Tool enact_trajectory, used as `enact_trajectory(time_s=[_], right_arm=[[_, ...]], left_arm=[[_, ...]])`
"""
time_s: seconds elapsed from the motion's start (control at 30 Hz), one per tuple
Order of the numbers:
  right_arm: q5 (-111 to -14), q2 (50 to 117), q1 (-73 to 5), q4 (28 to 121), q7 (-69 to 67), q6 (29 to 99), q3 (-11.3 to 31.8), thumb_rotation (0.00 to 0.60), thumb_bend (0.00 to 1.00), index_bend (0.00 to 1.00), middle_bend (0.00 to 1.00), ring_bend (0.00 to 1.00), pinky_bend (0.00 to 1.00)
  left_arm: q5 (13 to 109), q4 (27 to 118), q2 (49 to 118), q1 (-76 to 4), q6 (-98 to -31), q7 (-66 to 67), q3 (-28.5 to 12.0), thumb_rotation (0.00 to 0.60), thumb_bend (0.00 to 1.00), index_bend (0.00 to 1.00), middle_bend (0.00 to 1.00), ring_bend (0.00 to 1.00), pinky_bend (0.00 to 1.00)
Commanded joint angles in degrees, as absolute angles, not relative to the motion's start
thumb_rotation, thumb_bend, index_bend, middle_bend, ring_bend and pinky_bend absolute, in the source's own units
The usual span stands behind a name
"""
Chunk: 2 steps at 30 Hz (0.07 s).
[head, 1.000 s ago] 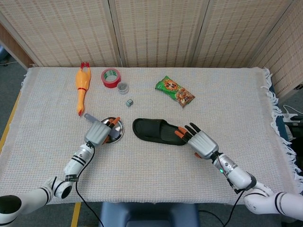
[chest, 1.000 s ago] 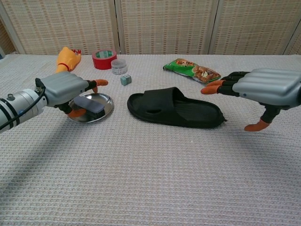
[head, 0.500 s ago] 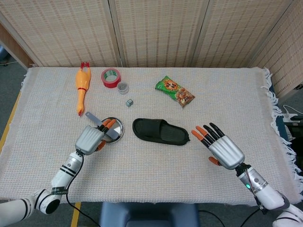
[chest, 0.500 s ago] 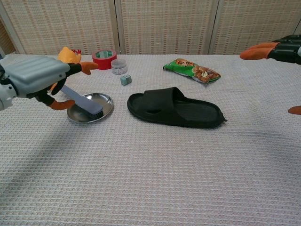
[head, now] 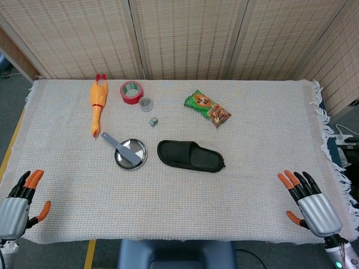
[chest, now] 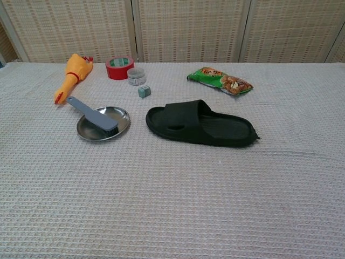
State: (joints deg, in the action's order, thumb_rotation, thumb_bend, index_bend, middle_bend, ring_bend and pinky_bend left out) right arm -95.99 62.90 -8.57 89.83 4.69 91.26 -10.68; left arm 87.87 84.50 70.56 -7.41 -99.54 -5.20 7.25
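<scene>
Hands, left hand (head: 14,208) and right hand (head: 314,204), spread and unladen at the table's (head: 252,185) near corners.

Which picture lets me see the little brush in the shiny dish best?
The chest view: the brush looks big and close there, bristle end resting in the metal dish, handle sticking out over the rim. The head view shows the brush from above, smaller, lying across the dish.
</scene>
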Motion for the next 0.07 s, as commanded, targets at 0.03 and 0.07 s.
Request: enact_trajectory(time_s=[0.03, 0.07], right_arm=[[-96.6, 64.7, -6.1, 85.8, 2.0, 94.9, -8.9, 0.6, 0.12, 0.0, 0.0, 0.0, 0.0], [-96.5, 64.7, -6.0, 85.7, 1.5, 94.8, -8.6, 0.6, 0.12, 0.0, 0.0, 0.0, 0.0]], left_arm=[[87.9, 82.7, 70.0, -5.7, -99.5, -3.7, 6.8, 0.6, 0.42, 0.0, 0.01, 0.0, 0.2], [87.9, 82.7, 70.1, -5.6, -99.3, -3.7, 6.5, 0.6, 0.42, 0.0, 0.0, 0.0, 0.2]])
